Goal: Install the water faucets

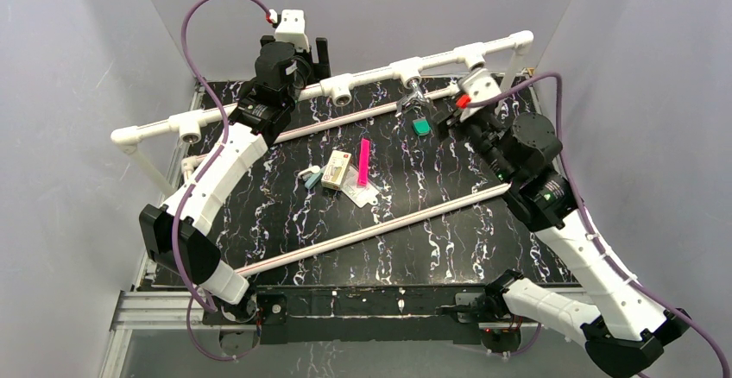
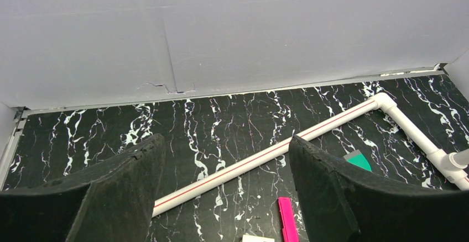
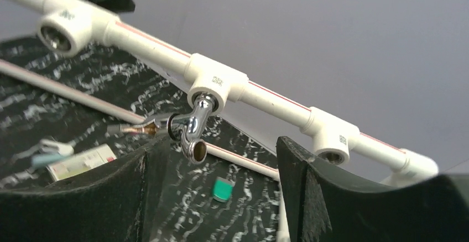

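Fingers first: your right fingers [image 3: 332, 198] are standing well apart and gripping nothing, with the faucet [image 3: 193, 126] showing in the gap just beyond their tips and touching neither one. The faucet is hanging from a tee socket [image 3: 217, 82] of the raised white pipe rail [image 1: 259, 106]. Its inlet is sitting in the socket mouth, its spout is curving downward, and its handle is pointing sideways rather than up (which suggests to me that it is wanting more turning, though I cannot tell how deep the thread is sitting). You are holding the right arm lined up on that socket, I judge, so that closing would be catching the faucet body for a twist. Your left fingers [image 2: 110, 198] are spread wide and empty too, hovering over the tabletop [image 2: 232, 126] near the back wall, probably parked there to be leaving the rail free. Other sockets [image 3: 55, 36] along the rail are showing open, so more of the job is waiting.
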